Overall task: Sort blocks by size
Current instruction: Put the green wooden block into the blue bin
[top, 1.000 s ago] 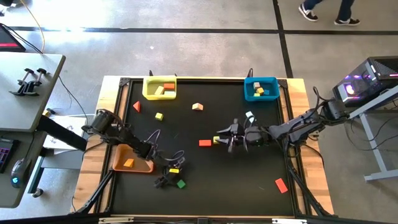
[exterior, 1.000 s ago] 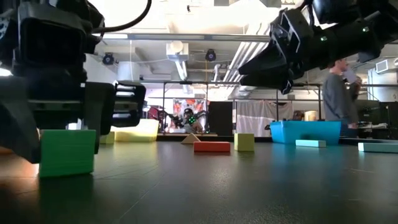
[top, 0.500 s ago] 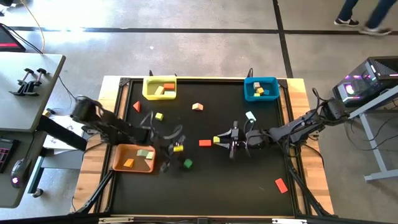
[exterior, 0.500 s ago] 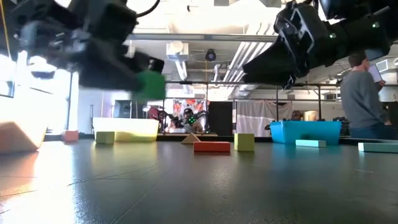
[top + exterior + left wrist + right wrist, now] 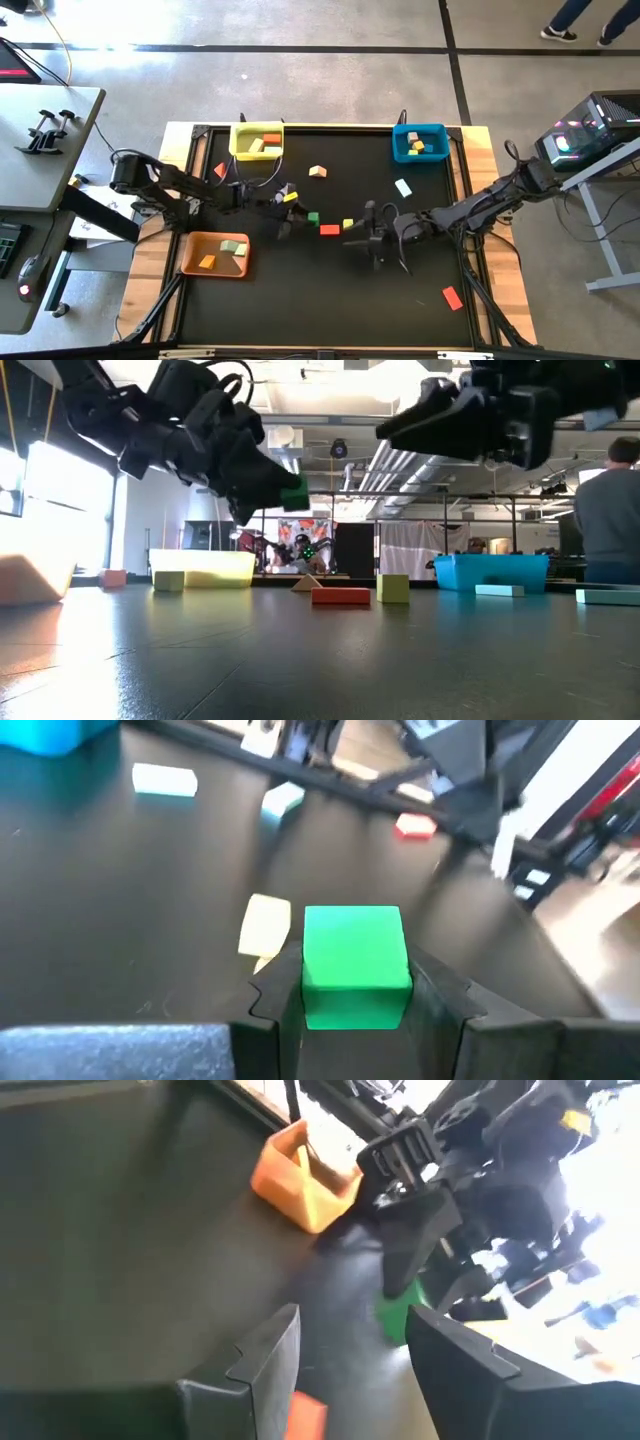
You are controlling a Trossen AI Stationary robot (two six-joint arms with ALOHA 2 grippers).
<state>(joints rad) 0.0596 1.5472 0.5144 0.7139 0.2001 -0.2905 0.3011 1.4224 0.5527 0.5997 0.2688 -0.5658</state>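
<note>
From above, we see our left gripper (image 5: 296,212) over the mat's middle with a green block (image 5: 312,217) at its fingertips; we judge it is carried clear of the loose blocks toward a bin. Our right gripper (image 5: 362,236) hangs just beyond that block, a yellow block (image 5: 348,224) beside its tips.

At table height, the left gripper (image 5: 285,493) holds the green block (image 5: 294,495) well off the mat, which lets it pass over the red bar (image 5: 340,596) lying below. The right gripper (image 5: 400,428) is raised too.

From the left wrist, both fingers (image 5: 268,1007) clamp the green block (image 5: 355,966) squarely between them.

From the right wrist, its fingers (image 5: 270,1363) stand apart with nothing between; the green block (image 5: 402,1316) shows beyond them, the orange bin (image 5: 300,1175) farther still.
</note>
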